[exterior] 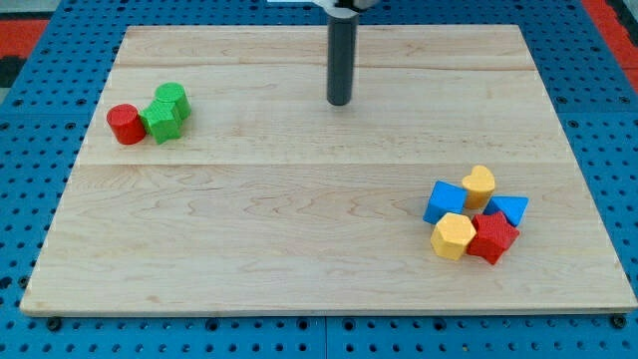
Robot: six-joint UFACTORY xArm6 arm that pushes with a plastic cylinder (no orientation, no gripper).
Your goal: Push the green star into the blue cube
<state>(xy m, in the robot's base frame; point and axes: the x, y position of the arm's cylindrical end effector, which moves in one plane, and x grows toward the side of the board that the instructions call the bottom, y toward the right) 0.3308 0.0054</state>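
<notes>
- A pale wooden surface [299, 249] is seen filling most of the view, set on a blue pegboard [40, 40].
- The dark rod [341, 60] is seen upright near 12 o'clock; my tip [340, 103] is placed on bare wood, well apart from every block.
- No pincer is fitted, so no open or closed state can be told, and nothing is held.
- Toward 4 o'clock a cluster is found: the blue cube [446, 200], a yellow heart-like block [478, 184], a blue triangular block [510, 208], a red star-like block [492, 237] and a yellow hexagonal block [454, 236], packed together.
- Toward 10 o'clock the green star [161, 121] is seen touching a second green block [173, 99] and a red cylinder [125, 124].
</notes>
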